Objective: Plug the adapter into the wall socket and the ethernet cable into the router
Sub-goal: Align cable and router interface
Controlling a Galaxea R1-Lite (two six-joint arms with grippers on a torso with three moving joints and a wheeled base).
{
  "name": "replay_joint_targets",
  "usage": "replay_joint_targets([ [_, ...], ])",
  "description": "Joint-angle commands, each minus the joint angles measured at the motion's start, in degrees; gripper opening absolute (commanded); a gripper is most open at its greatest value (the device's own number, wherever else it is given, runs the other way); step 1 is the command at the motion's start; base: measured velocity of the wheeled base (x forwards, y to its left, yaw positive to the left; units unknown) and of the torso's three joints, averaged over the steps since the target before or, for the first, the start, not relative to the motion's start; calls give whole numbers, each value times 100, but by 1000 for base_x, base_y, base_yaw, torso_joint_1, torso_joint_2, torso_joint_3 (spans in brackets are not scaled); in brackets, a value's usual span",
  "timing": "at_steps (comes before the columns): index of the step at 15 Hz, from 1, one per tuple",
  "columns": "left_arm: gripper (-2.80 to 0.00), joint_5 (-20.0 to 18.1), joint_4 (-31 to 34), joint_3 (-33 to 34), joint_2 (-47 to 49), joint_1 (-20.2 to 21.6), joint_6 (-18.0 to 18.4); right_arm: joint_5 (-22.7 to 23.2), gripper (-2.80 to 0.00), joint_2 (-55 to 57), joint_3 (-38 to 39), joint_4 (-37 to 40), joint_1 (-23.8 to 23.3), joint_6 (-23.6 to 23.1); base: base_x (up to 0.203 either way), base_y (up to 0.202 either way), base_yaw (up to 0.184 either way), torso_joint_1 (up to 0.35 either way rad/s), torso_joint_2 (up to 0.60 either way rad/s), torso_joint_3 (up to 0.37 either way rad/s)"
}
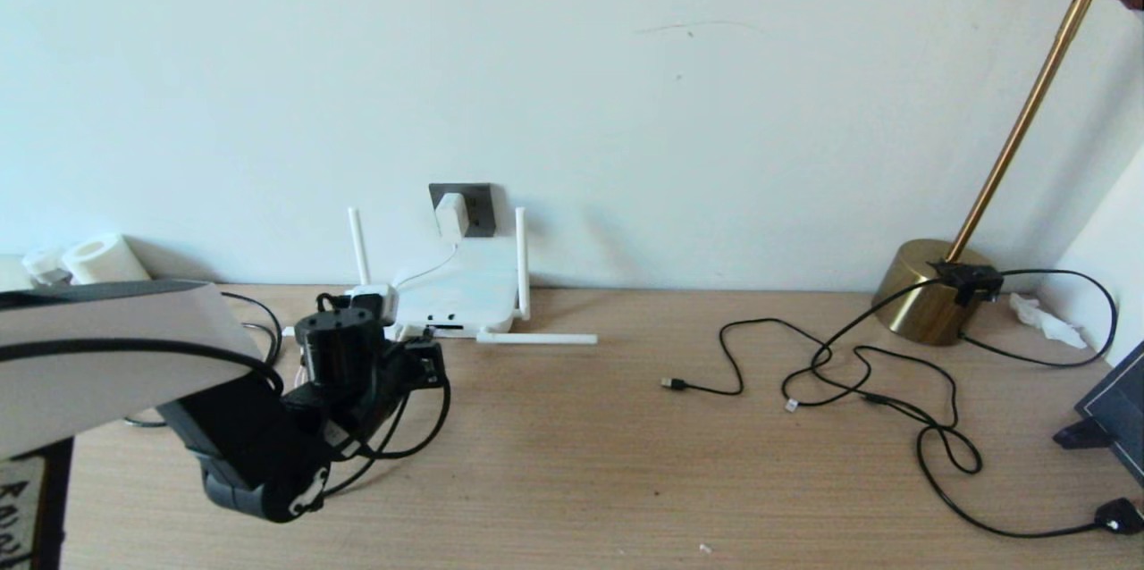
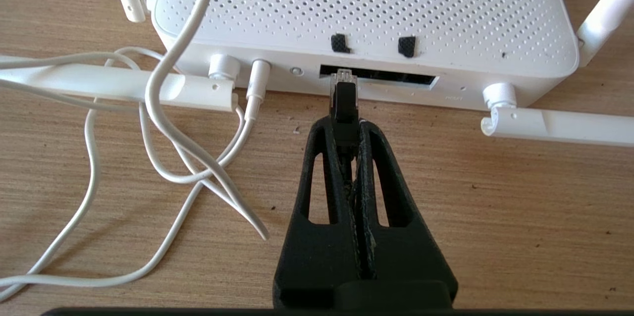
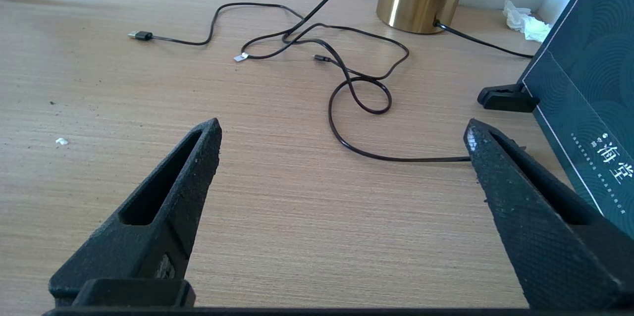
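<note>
The white adapter (image 1: 451, 214) sits in the dark grey wall socket (image 1: 477, 205) on the wall, and its thin white cord (image 2: 163, 108) runs down to the router. The flat white router (image 1: 458, 289) lies below with its antennas spread. My left gripper (image 2: 344, 125) is shut on the ethernet cable (image 2: 343, 103) just behind its plug. The plug's clear tip is level with the dark port slot (image 2: 396, 78) on the router's (image 2: 366, 4) edge. I cannot tell how far in it is. In the head view my left gripper (image 1: 424, 360) is right at that edge. My right gripper (image 3: 342, 132) hovers open over bare table, holding nothing.
Thin black USB cords (image 1: 804, 364) sprawl across the right half of the table. A brass lamp base (image 1: 929, 289) stands at the back right, and a dark box (image 1: 1117, 405) leans at the right edge. White rolls (image 1: 103, 257) sit at the far left by the wall.
</note>
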Motion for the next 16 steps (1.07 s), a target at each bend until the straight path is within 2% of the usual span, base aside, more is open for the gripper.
replay_joint_targets([
  [1,-280,8,-41,-13,9,-1,-8,5,0,7,0,-3,0,-6,0,0,0,0,0,0],
  [16,-280,8,-41,-105,163,34,-8,5,0,7,0,-3,0,-6,0,0,0,0,0,0],
])
